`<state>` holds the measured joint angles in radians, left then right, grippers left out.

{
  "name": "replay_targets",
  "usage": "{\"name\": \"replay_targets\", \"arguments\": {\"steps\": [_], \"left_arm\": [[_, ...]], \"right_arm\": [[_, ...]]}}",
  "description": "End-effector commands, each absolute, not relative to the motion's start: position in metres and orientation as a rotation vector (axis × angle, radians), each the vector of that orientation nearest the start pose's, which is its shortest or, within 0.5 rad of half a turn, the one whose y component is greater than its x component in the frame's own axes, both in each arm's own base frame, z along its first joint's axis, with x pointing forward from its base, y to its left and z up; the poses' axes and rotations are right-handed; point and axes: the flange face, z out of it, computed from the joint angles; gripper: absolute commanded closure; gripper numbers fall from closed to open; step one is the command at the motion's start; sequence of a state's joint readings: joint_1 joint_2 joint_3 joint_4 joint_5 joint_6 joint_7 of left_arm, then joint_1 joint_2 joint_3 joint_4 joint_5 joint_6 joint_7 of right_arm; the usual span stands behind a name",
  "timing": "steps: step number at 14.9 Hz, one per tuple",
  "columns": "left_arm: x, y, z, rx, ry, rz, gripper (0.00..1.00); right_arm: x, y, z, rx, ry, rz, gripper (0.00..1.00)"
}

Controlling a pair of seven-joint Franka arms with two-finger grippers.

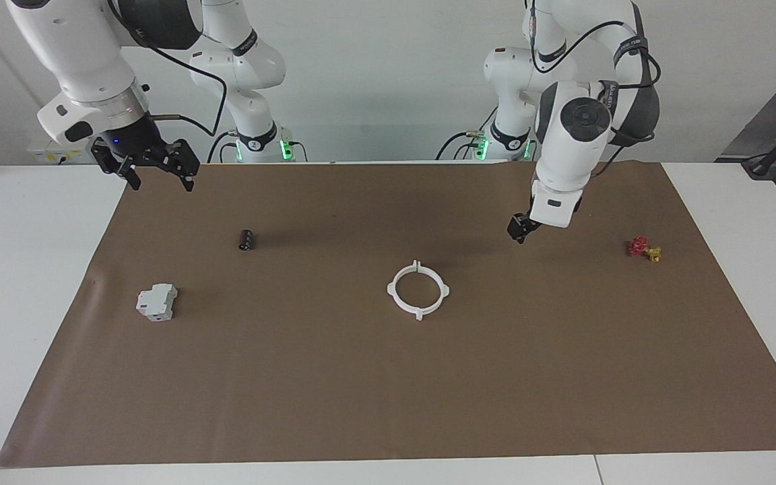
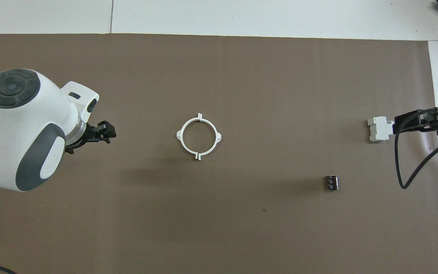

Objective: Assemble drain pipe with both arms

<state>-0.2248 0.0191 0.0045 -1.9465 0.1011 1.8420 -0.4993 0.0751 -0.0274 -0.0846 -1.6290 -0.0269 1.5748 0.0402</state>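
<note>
Overhead view: drain pipe (image 2: 199, 136) forms one closed, four-tabbed white ring.

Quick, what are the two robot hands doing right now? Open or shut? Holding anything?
Left hand: open, empty, in the air over the brown mat, away from the white ring.
Right hand: open, empty, waiting above the mat's edge.

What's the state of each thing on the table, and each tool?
drain pipe: assembled into one ring, flat on the mat, untouched.
left tool: open, empty, over the mat between ring and valve.
right tool: open, empty, waiting over the mat's edge.
grey block: resting on the mat.
black cylinder: on its side.
red-and-yellow valve: resting on the mat.
</note>
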Motion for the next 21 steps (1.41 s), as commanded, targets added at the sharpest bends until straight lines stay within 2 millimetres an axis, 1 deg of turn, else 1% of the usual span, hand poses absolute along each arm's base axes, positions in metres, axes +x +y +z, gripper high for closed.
{"name": "replay_targets", "arguments": {"steps": [1,2,3,5,6,8,13,15,16,18,20,21], "left_arm": [[0.527,-0.061,0.477,-2.995,-0.254,0.113,0.0],[0.527,-0.046,0.479,-3.001,-0.22,0.116,0.0],[0.526,-0.03,0.487,-3.009,-0.183,0.102,0.0],[0.525,-0.004,0.495,-3.021,-0.085,0.094,0.0],[0.524,0.002,0.498,-3.024,-0.028,0.091,0.0],[0.523,0.013,0.505,-3.026,0.013,0.076,0.0],[0.517,0.013,0.526,-3.036,0.004,0.016,0.0],[0.511,0.003,0.545,-3.035,0.015,0.011,0.0],[0.512,-0.001,0.552,-3.036,0.01,0.001,0.0],[0.514,-0.012,0.554,-3.068,-0.047,-0.027,0.0],[0.517,-0.013,0.554,-3.076,-0.122,-0.055,0.0],[0.517,-0.018,0.556,-3.076,-0.113,-0.063,0.0]], "right_arm": [[0.543,-0.011,0.614,-3.161,0.067,0.019,0.0],[0.543,-0.011,0.614,-3.161,0.067,0.019,0.0],[0.543,-0.011,0.614,-3.161,0.067,0.019,0.0],[0.543,-0.011,0.614,-3.161,0.067,0.019,0.0],[0.543,-0.011,0.614,-3.161,0.067,0.019,0.0],[0.543,-0.011,0.614,-3.161,0.067,0.019,0.0],[0.543,-0.011,0.614,-3.161,0.067,0.019,0.0],[0.544,-0.011,0.613,-3.162,0.067,0.022,0.0],[0.543,-0.011,0.614,-3.161,0.067,0.019,0.0],[0.543,-0.011,0.614,-3.161,0.067,0.019,0.0],[0.543,-0.011,0.614,-3.161,0.067,0.019,0.0],[0.543,-0.011,0.614,-3.161,0.067,0.019,0.0]]}}
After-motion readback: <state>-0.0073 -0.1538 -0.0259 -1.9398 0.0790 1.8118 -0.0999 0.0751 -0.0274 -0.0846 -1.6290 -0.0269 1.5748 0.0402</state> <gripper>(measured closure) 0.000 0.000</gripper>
